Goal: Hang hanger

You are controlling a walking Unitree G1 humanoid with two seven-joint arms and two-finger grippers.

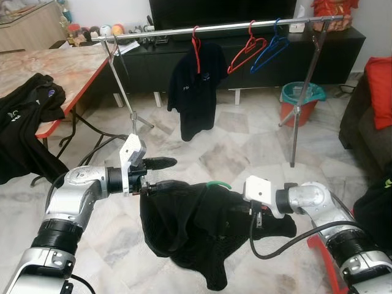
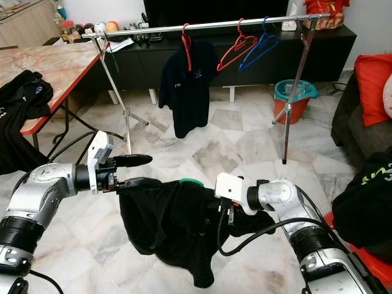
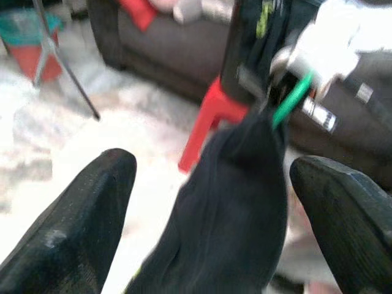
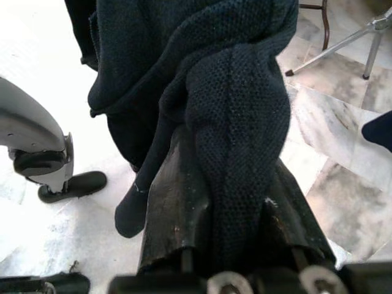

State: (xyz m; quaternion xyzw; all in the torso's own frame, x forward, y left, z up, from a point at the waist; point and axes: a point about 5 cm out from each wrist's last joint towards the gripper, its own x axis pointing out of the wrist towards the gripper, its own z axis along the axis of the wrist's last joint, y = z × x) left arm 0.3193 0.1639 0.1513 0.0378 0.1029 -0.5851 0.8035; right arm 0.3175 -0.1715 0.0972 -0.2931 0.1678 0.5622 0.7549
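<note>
A black shirt point(image 1: 190, 226) on a green hanger point(image 1: 218, 184) hangs between my two grippers, low over the floor. My left gripper point(image 1: 163, 174) is open at the shirt's left edge. Its upper finger is free above the cloth and its lower finger is against the fabric. The left wrist view has the cloth point(image 3: 226, 202) between the spread fingers point(image 3: 73, 226) and the green hanger point(image 3: 293, 99) beyond. My right gripper point(image 1: 255, 214) is shut on a bunched fold of the shirt point(image 4: 239, 122). The metal rail point(image 1: 214, 29) stands farther off with a black shirt on a red hanger point(image 1: 196, 49), an empty red hanger point(image 1: 246, 52) and a blue hanger point(image 1: 269, 52).
At left, a marble-topped table point(image 1: 55, 64) holds black clothes point(image 1: 24, 116) draped over its edge. A teal and red bucket point(image 1: 301, 101) stands by the rail's right leg point(image 1: 300, 110). A dark sofa point(image 1: 361, 122) and a red stool point(image 1: 323, 254) are at right. Cables point(image 1: 92, 144) lie on the tiled floor.
</note>
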